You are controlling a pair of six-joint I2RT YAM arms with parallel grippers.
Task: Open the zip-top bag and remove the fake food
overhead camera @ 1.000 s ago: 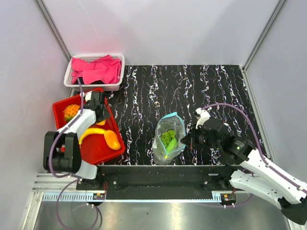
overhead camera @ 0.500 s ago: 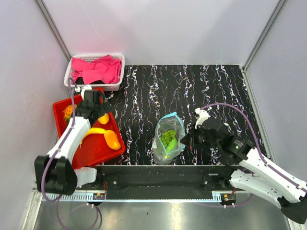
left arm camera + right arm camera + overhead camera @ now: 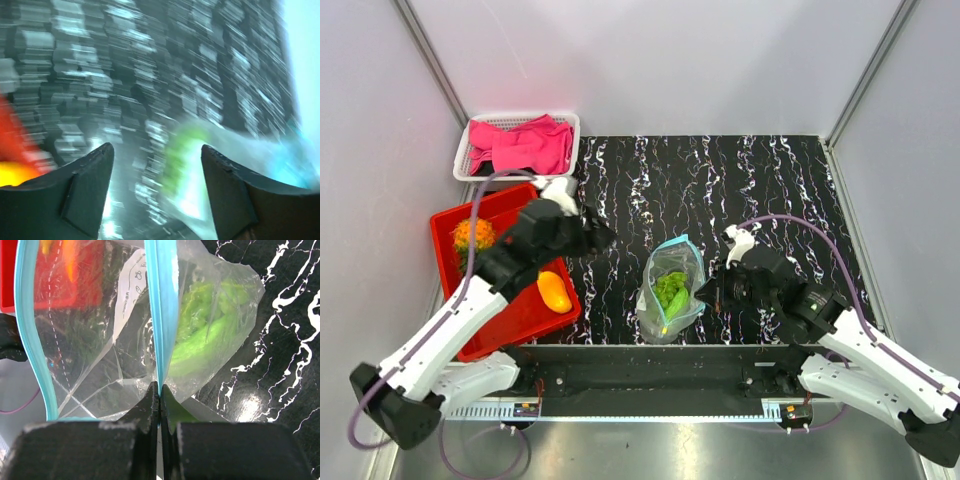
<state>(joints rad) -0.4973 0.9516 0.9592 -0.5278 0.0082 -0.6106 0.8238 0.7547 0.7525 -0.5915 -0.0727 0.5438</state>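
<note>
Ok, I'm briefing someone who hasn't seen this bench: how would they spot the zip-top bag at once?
On the black marbled table, look near the middle of the front edge. The zip-top bag stands there, pinched by the right gripper: the only clear plastic thing, blue-edged with green fake food inside, unlike the red tray and white basket.

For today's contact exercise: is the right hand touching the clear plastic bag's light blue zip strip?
Touching. Right wrist view: the right hand is shut on the light blue zip strip.
</note>
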